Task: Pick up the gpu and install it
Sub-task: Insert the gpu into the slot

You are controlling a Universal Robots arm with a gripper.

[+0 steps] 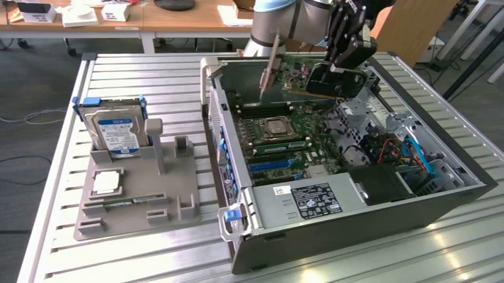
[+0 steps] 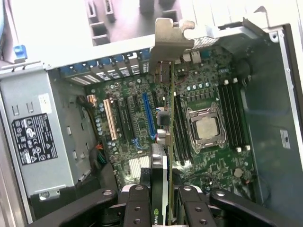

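Gpu (image 1: 321, 82) hangs clamped edge-on in the half-closed gripper (image 2: 164, 202) above the open computer case (image 1: 354, 236).

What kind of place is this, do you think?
Probably a robotics lab or workshop: a robot arm holds a graphics card over an open computer case on a slatted metal table, with office desks behind.

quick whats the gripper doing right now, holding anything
gripper: closed on the gpu, holding it over the open computer case
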